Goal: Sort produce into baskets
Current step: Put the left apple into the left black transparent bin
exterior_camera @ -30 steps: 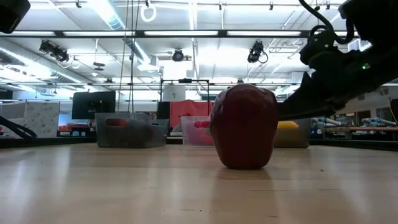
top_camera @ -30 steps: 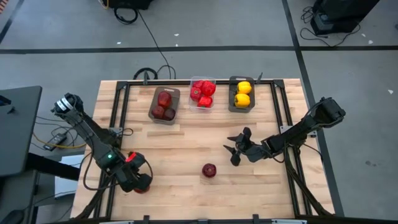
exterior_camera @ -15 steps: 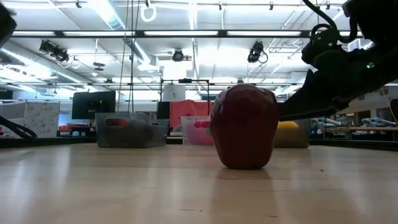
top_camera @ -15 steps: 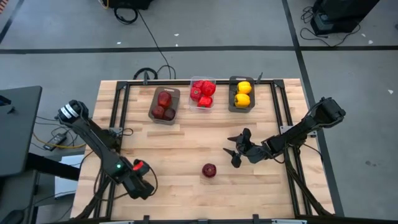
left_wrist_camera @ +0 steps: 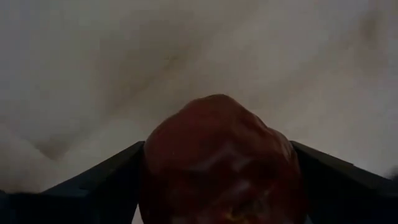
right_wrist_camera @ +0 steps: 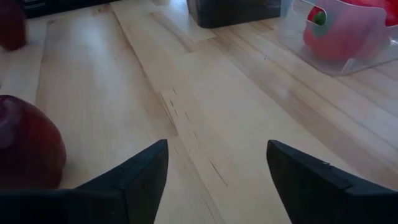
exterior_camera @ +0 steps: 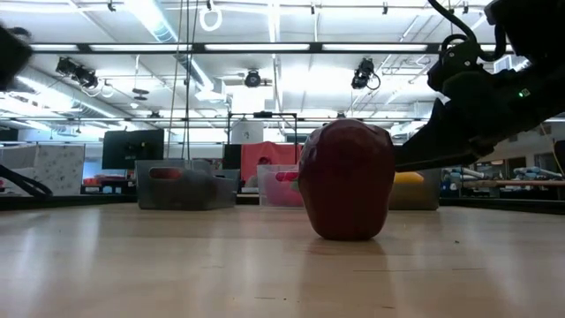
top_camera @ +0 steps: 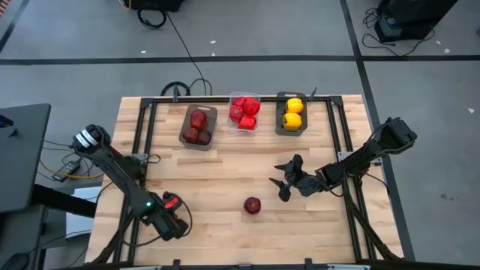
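Observation:
My left gripper (top_camera: 171, 223) is near the table's near left corner, shut on a dark maroon round fruit (left_wrist_camera: 221, 162). In the high view the gripper hides that fruit. A second maroon fruit (top_camera: 253, 205) rests on its underside on the table near the middle front, and looms large in the low view (exterior_camera: 346, 181). My right gripper (top_camera: 287, 181) is open and empty just right of and beyond it. At the far edge stand a dark grey basket (top_camera: 199, 126) with maroon fruits, a clear basket (top_camera: 244, 112) with red peppers, and a dark grey basket (top_camera: 291, 114) with yellow peppers. My left gripper pinches the maroon fruit by its two opposite sides (left_wrist_camera: 152, 168) between its two fingers (left_wrist_camera: 93, 186). The fruit fills the gap between them. The gripper comes at it almost straight from above. I cannot tell whether the fruit is clear of the table.
Bare wood lies between the baskets and the loose fruit. A black frame rail (top_camera: 142, 150) runs along the table's left side and another (top_camera: 341, 142) along its right. Cables (top_camera: 184, 86) lie beyond the far edge.
My left gripper has gone a little toward the table's near edge, still shut on the maroon fruit. The fruit showed beneath it a second ago and is now hidden in the high view.

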You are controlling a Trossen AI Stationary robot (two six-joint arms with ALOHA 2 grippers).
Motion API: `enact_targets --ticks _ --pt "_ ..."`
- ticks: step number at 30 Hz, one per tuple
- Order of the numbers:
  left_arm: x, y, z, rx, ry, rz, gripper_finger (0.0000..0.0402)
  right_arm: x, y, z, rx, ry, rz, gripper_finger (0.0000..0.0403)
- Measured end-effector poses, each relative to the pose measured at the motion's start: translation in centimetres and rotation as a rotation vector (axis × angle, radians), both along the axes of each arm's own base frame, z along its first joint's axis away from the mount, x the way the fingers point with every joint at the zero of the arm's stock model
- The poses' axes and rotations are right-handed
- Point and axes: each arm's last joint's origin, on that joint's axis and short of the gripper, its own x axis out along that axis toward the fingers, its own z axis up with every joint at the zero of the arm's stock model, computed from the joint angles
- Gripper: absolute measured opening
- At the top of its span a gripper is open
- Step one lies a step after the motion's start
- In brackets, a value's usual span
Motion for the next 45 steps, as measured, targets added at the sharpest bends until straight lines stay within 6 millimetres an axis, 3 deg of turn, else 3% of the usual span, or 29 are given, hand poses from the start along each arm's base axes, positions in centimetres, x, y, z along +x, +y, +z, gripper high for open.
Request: enact_targets --ticks 4,10,21,25,36,40,45 --pt "1.1 2.1 0.1 0.088 -0.018 0.111 0.0344 0.0 -0.1 0.0 -0.001 -0.002 -0.005 0.0276" --pt "3.8 5.2 1.0 0.134 -0.011 0.045 0.0344 0.0 -0.1 0.0 -0.001 -0.002 -0.006 0.0258" --pt "7.9 13.0 8.9 0.376 0.009 -0.128 0.0353 0.0 -0.1 0.0 -0.005 0.002 -0.005 0.0248" --pt "9.0 17.1 10.3 0.447 -0.007 -0.130 0.0354 0.0 -0.1 -0.1 -0.004 0.009 0.000 0.0248" --pt "10.5 28.8 9.6 0.647 -0.019 -0.063 0.0355 0.0 -0.1 -0.1 -0.005 0.016 -0.002 0.0248" --pt "11.0 31.6 8.4 0.630 -0.016 -0.062 0.0355 -0.1 -0.2 -0.2 0.006 0.018 -0.010 0.0248" --pt "12.0 33.5 5.5 0.613 0.030 -0.106 0.0357 -0.2 -0.2 -0.3 0.016 0.028 -0.020 0.0248"
